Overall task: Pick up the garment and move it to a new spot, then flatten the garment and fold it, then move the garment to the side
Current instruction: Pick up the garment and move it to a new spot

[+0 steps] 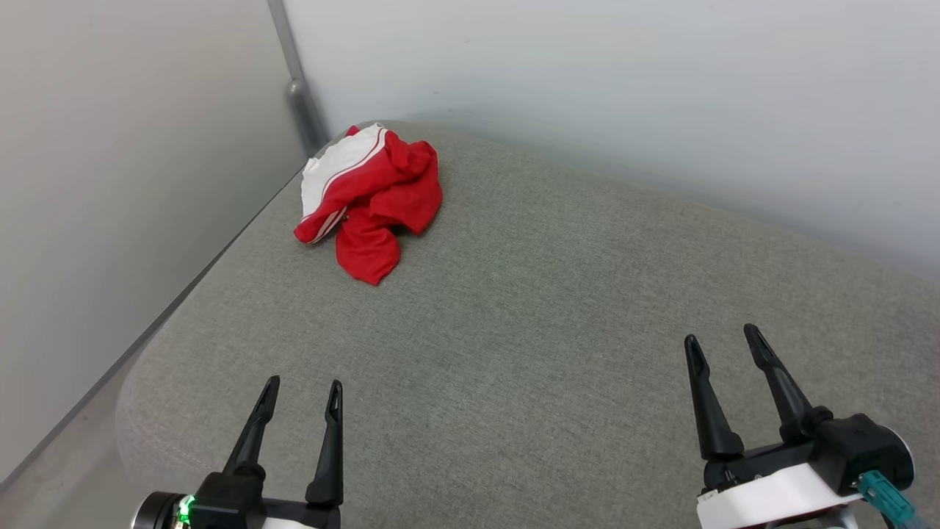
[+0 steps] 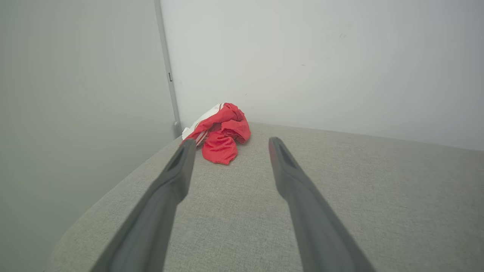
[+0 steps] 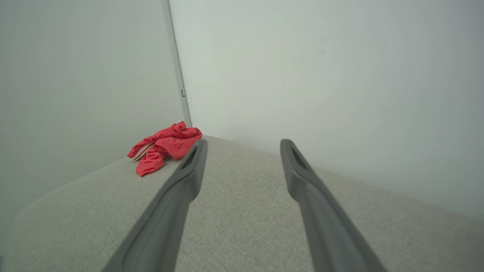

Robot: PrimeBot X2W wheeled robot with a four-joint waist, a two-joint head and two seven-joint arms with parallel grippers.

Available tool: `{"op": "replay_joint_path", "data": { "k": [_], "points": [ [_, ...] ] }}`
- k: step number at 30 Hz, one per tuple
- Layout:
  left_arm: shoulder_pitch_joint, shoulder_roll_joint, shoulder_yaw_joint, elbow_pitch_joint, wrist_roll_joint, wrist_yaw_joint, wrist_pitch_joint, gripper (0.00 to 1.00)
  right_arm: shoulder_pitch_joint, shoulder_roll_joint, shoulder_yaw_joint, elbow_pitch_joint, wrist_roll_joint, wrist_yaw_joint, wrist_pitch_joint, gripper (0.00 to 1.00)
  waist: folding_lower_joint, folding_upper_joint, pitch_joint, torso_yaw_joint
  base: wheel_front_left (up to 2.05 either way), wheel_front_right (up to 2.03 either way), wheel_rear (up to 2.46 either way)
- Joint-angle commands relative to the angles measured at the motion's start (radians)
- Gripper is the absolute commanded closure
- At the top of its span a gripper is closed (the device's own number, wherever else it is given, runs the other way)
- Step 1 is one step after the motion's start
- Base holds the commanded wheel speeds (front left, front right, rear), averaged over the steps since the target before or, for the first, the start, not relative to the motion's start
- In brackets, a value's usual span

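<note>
While the garment (image 1: 382,198) lies bunched well ahead, both arms point forward, jaws wide, empty.

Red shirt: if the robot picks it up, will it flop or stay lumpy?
Probably flops: the red shirt lies crumpled in soft folds, so it should dangle and unfurl. Likely light, being thin cloth. It shouldn't roll; pushed, it may bunch on the grey fabric surface.

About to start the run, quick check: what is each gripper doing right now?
Left gripper: open, holding nothing, well apart from the crumpled garment.
Right gripper: open, holding nothing.
</note>
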Motion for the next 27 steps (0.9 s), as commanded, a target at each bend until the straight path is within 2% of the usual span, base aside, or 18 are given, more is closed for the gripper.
{"op": "replay_joint_path", "data": {
  "k": [1,16,25,27],
  "points": [
    [0.005,-0.001,0.000,-0.004,0.001,0.002,-0.003,0.00,0.005,0.000,-0.001,-0.001,0.009,0.000,-0.002,0.00,0.0000,0.0000,-0.001,0.006,0.00,0.00,0.00],
    [-0.015,-0.001,0.026,-0.017,-0.017,0.004,-0.003,0.00,-0.009,0.000,0.000,-0.014,-0.002,0.000,-0.002,0.00,0.0000,0.0000,0.019,0.001,0.00,0.00,0.00],
    [-0.119,0.001,0.080,0.002,-0.048,-0.040,-0.003,0.00,-0.046,0.000,-0.025,-0.067,-0.071,0.000,-0.002,0.00,0.0000,0.0000,0.149,-0.034,0.00,0.00,0.00],
    [-0.181,0.019,0.088,0.021,-0.053,-0.049,-0.003,0.00,-0.047,0.000,-0.035,-0.088,-0.097,0.000,-0.002,0.00,0.0000,0.0000,0.192,-0.041,0.00,0.00,0.00]
  ]
}}
